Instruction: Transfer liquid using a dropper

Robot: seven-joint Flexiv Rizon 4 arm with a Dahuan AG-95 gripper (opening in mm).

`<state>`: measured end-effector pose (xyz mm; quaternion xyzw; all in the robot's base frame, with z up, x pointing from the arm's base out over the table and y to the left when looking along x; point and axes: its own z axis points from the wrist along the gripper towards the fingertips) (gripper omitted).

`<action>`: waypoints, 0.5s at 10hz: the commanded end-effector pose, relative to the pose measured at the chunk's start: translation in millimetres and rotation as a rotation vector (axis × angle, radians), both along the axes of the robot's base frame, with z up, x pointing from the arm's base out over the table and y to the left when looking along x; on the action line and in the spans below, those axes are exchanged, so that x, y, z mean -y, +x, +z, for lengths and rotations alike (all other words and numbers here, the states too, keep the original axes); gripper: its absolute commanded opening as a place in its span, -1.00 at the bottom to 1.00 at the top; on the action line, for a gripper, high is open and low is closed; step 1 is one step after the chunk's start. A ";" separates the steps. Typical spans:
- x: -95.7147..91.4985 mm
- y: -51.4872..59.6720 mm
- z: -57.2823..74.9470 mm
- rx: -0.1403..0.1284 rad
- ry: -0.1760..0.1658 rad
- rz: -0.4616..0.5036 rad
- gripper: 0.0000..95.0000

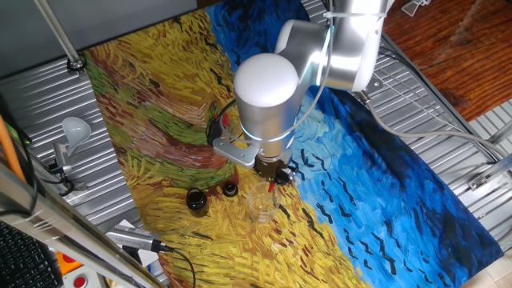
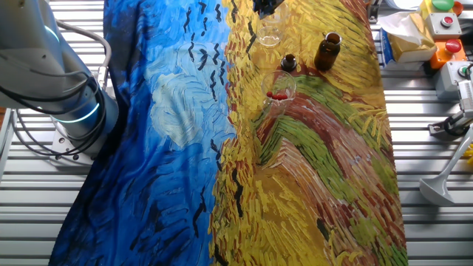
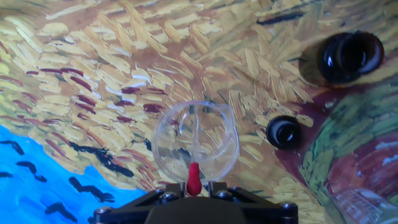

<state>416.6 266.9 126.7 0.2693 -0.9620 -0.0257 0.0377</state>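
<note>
My gripper point(image 3: 194, 186) is shut on the dropper point(image 3: 194, 177), pinching its red bulb between the jaws. The thin clear tube points down into a small clear glass cup point(image 3: 163, 144) that stands right below the hand. In one fixed view the gripper point(image 1: 273, 174) hangs just above the cup point(image 1: 260, 206), with the red bulb point(image 1: 274, 186) showing under the fingers. In the other fixed view the gripper point(image 2: 267, 7) is cut off by the top edge, above the same cup point(image 2: 270, 34). Whether there is liquid in the cup or tube cannot be told.
An open brown bottle point(image 3: 350, 57) and a smaller open brown bottle stand to the right of the cup on the painted cloth. A second clear glass holding red-bulbed droppers point(image 2: 279, 90) stands nearer the cloth's middle. Tools and boxes lie on the metal table edge point(image 2: 436, 44).
</note>
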 end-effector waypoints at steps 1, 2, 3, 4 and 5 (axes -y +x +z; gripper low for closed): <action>-1.0 0.6 -0.8 0.001 0.002 -0.005 -0.60; -1.8 1.0 -1.2 0.000 0.010 -0.009 -0.60; -3.7 1.6 -2.4 0.000 0.013 -0.012 -0.60; -4.7 1.3 -3.2 0.000 0.013 -0.016 -0.60; -5.1 0.5 -3.7 0.000 0.012 -0.017 -0.60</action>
